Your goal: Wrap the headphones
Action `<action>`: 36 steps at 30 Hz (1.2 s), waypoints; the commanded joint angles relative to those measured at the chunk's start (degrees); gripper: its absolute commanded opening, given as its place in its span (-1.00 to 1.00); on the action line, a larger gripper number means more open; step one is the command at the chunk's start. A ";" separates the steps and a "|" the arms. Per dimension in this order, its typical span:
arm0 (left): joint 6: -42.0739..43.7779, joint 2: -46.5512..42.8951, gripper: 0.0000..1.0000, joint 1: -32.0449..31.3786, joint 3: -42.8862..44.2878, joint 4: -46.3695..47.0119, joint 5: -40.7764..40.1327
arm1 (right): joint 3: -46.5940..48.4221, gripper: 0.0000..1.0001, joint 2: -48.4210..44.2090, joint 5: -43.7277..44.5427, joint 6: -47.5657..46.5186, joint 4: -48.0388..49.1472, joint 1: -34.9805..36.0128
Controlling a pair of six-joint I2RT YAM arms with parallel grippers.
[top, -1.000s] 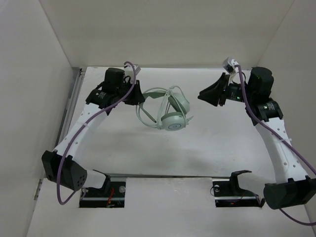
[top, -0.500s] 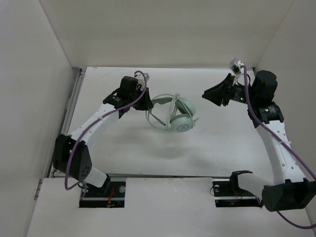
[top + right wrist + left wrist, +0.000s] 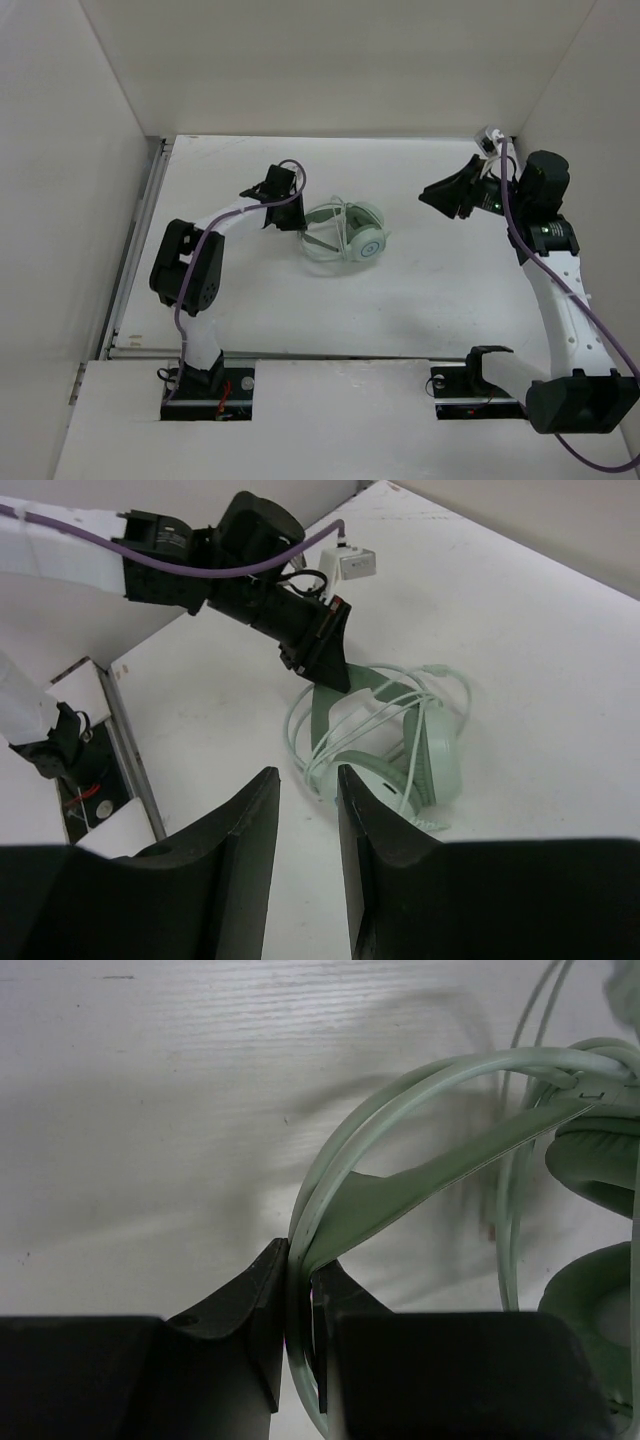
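Left end effector clamped on headphones at headband; right end effector apart, empty. Best approach: firm pinch, cable loops snug, set on table w/o slack.

White table with faint wood grain, mint-green headphones being lowered near its middle

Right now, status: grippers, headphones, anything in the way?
Left gripper shut on headphones band. Right gripper open, empty, apart. Cable looped over band. Nothing in the way.
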 commanded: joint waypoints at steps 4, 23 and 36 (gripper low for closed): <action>-5.02 4.11 -0.98 -0.27 8.79 4.79 -1.14 | -0.85 -0.28 -1.88 -0.78 0.41 1.67 -2.30; -2.03 10.02 0.30 1.22 13.73 3.12 -6.41 | -3.14 -0.26 -4.69 -1.40 1.20 1.32 -5.72; 11.57 -22.30 0.33 3.16 4.58 -4.43 -2.54 | -8.84 -0.22 -15.13 16.21 -1.42 0.62 -15.81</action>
